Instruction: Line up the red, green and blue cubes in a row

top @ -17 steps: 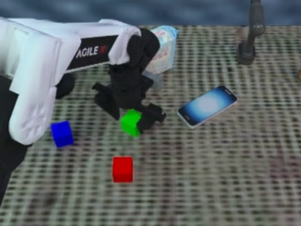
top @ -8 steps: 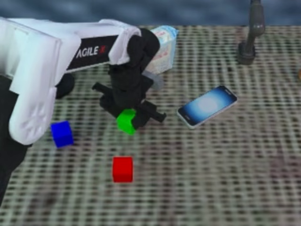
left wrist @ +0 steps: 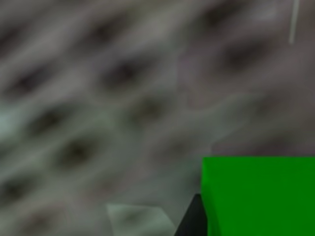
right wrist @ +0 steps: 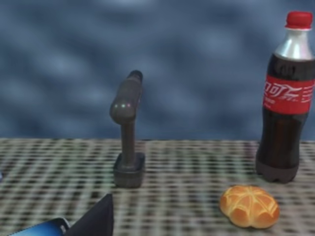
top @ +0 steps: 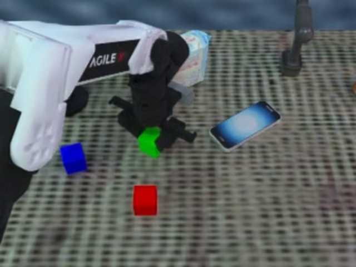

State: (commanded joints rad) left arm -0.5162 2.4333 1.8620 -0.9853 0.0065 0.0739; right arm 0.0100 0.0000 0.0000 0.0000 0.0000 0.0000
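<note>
Bright green cube [top: 149,140], deep blue cube [top: 73,158], red cube [top: 144,199], grey-checked table [top: 267,200].

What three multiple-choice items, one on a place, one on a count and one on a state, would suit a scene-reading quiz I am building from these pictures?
1. Where does the blue cube lie?
A. left of the red cube
B. on the smartphone
C. beside the cola bottle

2. How many cubes rest free on the table?
A. none
B. two
C. three

3. What is the state of the left gripper?
A. open over the red cube
B. shut on the green cube
C. out of view

Key:
1 A, the top view shows blue nearer the left side than red.
2 B, only blue and red lie free, green being held.
3 B, the fingers clamp the green cube in the top view.

The right gripper is partly seen in the right wrist view.
</note>
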